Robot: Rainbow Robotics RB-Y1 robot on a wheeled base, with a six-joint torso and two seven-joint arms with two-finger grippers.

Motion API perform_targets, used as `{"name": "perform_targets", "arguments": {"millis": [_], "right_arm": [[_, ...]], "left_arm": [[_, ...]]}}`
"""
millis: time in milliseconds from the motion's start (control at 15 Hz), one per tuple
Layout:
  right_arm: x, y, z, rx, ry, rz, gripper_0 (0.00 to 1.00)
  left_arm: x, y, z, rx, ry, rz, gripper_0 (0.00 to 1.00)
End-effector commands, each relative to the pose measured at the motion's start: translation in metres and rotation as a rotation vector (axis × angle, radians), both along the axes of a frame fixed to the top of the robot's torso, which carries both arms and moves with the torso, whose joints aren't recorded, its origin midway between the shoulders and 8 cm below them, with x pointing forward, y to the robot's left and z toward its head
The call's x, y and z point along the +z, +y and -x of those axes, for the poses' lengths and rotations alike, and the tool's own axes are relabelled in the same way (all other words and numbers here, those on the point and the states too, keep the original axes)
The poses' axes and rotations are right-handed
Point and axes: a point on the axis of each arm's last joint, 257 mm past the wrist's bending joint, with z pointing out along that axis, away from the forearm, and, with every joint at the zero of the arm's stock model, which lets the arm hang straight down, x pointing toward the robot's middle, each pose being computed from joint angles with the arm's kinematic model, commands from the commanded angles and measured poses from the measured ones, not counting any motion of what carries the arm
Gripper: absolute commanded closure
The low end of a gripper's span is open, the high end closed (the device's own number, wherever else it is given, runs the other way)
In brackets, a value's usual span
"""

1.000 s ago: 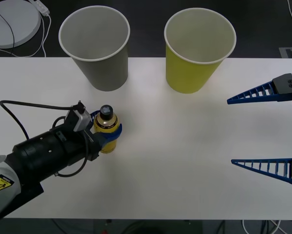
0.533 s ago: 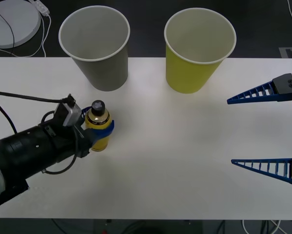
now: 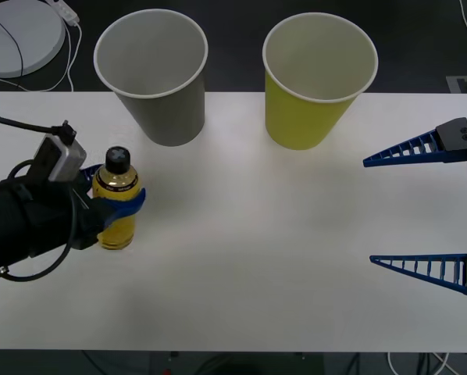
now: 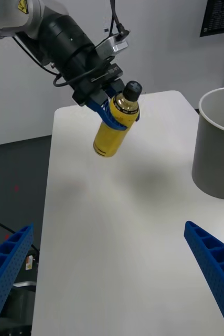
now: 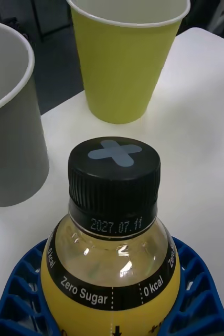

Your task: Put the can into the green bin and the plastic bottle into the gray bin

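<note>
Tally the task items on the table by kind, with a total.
Bins: 2, the gray bin and the green bin
Bottles: 1, the plastic bottle, held in the left claw
Total: 3

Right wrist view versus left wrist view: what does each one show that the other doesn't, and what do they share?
Right wrist alone: the plastic bottle lifted clear of the white table, clamped in the left gripper, and the right gripper with its fingers wide open. Left wrist alone: the green bin, the bottle's black cap from above with a printed date. Both: the bottle, the gray bin, the table.
</note>
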Motion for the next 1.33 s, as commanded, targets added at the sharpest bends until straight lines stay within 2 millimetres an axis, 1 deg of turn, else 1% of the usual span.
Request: {"name": "perform_targets", "arguments": {"millis": [67, 267, 400, 600, 1000, 1133, 1200, 1333], "right_arm": [[0.000, 0.000, 0.000, 0.000, 0.000, 0.000, 0.00], [0.000, 0.000, 0.000, 0.000, 0.000, 0.000, 0.00], [0.000, 0.000, 0.000, 0.000, 0.000, 0.000, 0.00], [0.000, 0.000, 0.000, 0.000, 0.000, 0.000, 0.00], [0.000, 0.000, 0.000, 0.000, 0.000, 0.000, 0.00], [0.000, 0.000, 0.000, 0.000, 0.000, 0.000, 0.00], [0.000, 0.000, 0.000, 0.000, 0.000, 0.000, 0.00], [0.000, 0.000, 0.000, 0.000, 0.000, 0.000, 0.00]], "left_arm": [[0.011, 0.014, -0.006, 0.047, 0.004, 0.008, 1.00], [0.023, 0.030, -0.013, 0.095, -0.001, 0.013, 1.00], [0.028, 0.038, -0.016, 0.108, -0.010, -0.008, 1.00], [0.035, 0.056, -0.015, 0.133, 0.004, -0.059, 1.00], [0.047, 0.067, -0.015, 0.147, 0.021, -0.070, 1.00], [0.049, 0.072, -0.019, 0.145, 0.037, -0.080, 1.00], [0.051, 0.072, -0.021, 0.137, 0.053, -0.069, 1.00], [0.059, 0.079, -0.026, 0.121, 0.076, -0.111, 1.00]]}}
